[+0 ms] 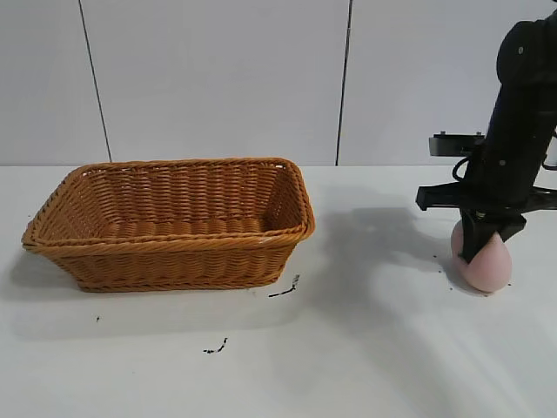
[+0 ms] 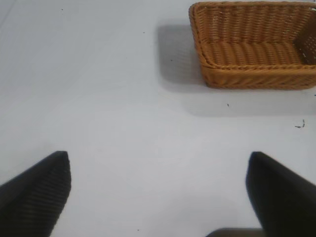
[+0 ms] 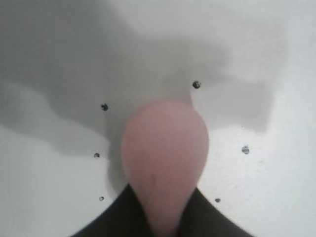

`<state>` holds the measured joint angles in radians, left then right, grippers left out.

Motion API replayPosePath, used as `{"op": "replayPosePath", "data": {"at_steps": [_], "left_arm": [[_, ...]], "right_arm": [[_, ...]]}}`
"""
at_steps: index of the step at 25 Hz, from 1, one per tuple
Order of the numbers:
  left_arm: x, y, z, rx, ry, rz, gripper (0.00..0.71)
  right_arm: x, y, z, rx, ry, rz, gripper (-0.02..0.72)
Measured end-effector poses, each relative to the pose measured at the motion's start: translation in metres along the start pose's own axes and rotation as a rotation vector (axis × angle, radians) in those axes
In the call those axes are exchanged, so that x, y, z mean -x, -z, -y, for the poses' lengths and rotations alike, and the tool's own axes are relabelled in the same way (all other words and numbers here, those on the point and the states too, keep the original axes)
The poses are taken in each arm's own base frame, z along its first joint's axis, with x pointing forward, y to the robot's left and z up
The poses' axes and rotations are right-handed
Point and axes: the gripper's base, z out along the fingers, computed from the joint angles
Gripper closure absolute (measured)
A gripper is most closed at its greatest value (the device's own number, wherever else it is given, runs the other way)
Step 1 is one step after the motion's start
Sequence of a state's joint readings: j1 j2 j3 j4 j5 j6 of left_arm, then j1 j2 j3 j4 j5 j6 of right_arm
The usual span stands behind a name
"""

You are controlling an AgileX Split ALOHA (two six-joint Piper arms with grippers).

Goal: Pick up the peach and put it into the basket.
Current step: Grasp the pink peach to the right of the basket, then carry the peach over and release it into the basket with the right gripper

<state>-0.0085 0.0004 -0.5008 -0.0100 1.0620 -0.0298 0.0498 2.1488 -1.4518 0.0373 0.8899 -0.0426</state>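
The pale pink peach is at the right side of the white table, squeezed into a teardrop shape. My right gripper comes down on it from above and is shut on it; in the right wrist view the peach bulges out between the two dark fingers of the gripper. It sits at or just above the table surface. The orange-brown wicker basket stands at the left, empty, well apart from the peach. My left gripper is open over bare table, with the basket farther off.
Small black marks lie on the table in front of the basket's right corner, and several dark specks surround the peach. A grey panelled wall runs behind the table.
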Motion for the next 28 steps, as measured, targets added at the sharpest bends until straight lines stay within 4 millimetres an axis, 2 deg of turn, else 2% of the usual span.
{"op": "replayPosePath", "data": {"at_steps": [2,4,9,11,16,19,22,28], "left_arm": [[0.0,0.0,0.0,0.0,0.0,0.0,0.017],[0.0,0.0,0.0,0.0,0.0,0.0,0.017],[0.0,0.0,0.0,0.0,0.0,0.0,0.017],[0.0,0.0,0.0,0.0,0.0,0.0,0.017],[0.0,0.0,0.0,0.0,0.0,0.0,0.017],[0.0,0.0,0.0,0.0,0.0,0.0,0.017],[0.0,0.0,0.0,0.0,0.0,0.0,0.017],[0.0,0.0,0.0,0.0,0.0,0.0,0.017]], "right_arm": [[0.0,0.01,0.0,0.0,0.009,0.013,0.711],[-0.001,0.031,-0.001,-0.001,0.014,0.041,0.711],[0.009,0.112,-0.003,-0.003,0.022,0.186,0.711],[0.014,0.136,-0.004,-0.003,0.024,0.226,0.711],[0.025,0.17,-0.018,0.001,0.048,0.309,0.711],[0.032,0.185,-0.046,0.018,0.108,0.366,0.711],[0.04,0.194,-0.086,0.048,0.19,0.414,0.711],[0.037,0.189,-0.181,0.131,0.38,0.452,0.711]]}}
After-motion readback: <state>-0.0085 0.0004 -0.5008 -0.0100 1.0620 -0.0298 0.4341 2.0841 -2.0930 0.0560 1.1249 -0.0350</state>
